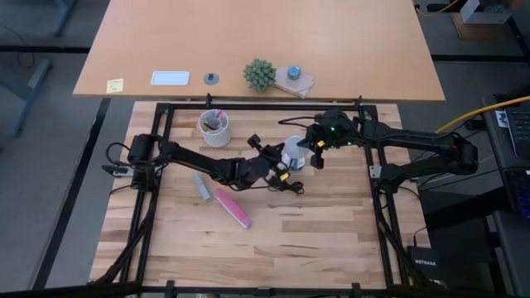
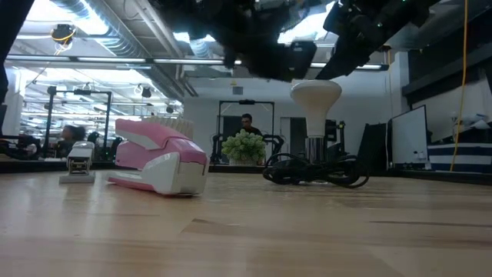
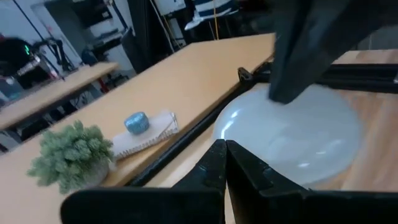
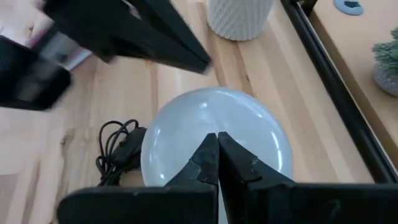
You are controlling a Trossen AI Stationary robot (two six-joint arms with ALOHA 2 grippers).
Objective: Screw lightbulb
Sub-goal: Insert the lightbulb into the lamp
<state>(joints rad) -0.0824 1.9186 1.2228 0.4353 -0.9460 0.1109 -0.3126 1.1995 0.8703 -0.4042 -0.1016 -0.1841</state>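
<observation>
two grippers, the left gripper and the right gripper, both pressed together, hover at the lightbulb, which looks light, smooth and fragile, best held softly around its round top.

Two dark jointed arms, black cabling, green light on right arm, tapered black fingers.

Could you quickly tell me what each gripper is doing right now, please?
Left gripper: shut, empty, poised just above the lightbulb.
Right gripper: shut, empty, also just above the lightbulb.
</observation>
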